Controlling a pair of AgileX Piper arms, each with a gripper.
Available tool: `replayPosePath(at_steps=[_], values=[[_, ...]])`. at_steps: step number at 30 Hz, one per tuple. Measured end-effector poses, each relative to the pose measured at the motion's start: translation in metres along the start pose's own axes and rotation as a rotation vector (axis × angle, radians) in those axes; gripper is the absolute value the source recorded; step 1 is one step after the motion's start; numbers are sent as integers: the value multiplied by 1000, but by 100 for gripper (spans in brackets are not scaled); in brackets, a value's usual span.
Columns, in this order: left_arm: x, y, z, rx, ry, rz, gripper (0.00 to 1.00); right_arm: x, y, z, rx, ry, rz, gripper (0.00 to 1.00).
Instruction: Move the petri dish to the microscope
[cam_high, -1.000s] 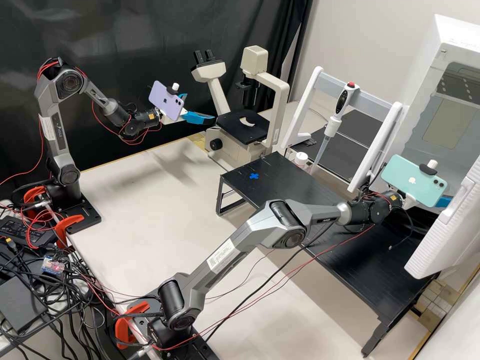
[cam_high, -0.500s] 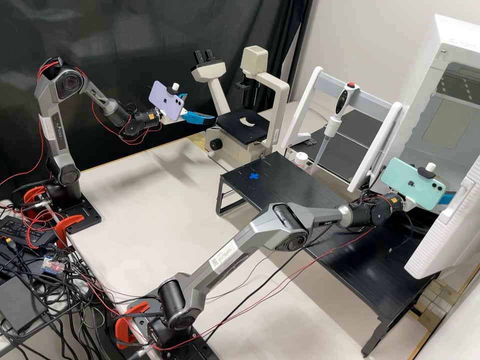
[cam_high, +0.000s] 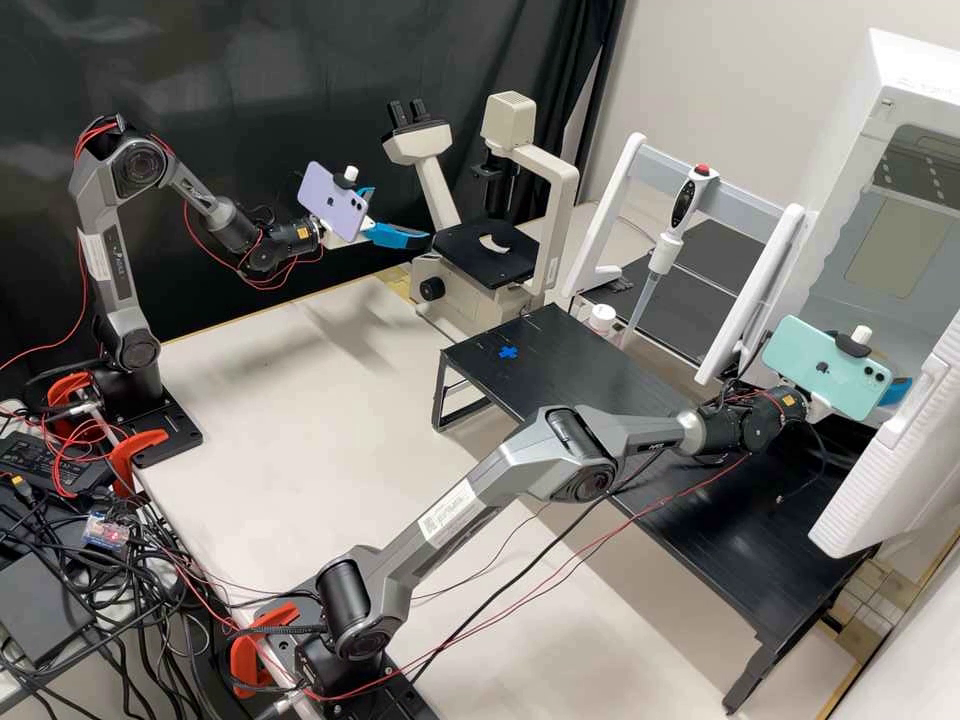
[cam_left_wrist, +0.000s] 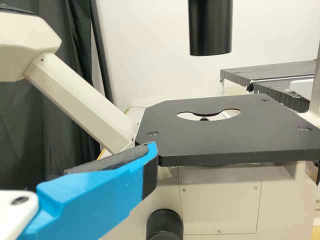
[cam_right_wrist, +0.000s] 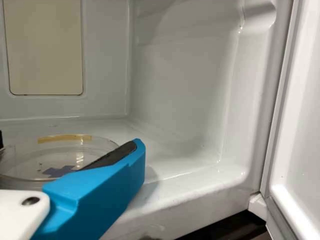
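One round, clear plastic petri dish (cam_right_wrist: 25, 162) just beside right claw (cam_high: 897, 390), on floor of white box-shaped chamber (cam_right_wrist: 185, 155). Cannot tell whether that claw is spread or pinching. Left claw (cam_high: 402, 214) spread, nothing between, near cream metal microscope (cam_high: 560, 200) with black stage.

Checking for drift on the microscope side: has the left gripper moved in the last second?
No. In the high view the left gripper sits just as before against the microscope stage.

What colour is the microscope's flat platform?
The platform is black; it shows best in the left wrist view.
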Motion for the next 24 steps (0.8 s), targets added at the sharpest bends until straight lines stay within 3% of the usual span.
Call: replayPosePath(at_steps=[12,17,24], values=[[0,0,0,0,0,0,100,0,0,1,1,5,0,0],[0,0,0,0,0,0,100,-2,-5,7,19,26,-8,0],[0,0,0,0,0,0,100,-19,7,15,26,13,-11,0]])
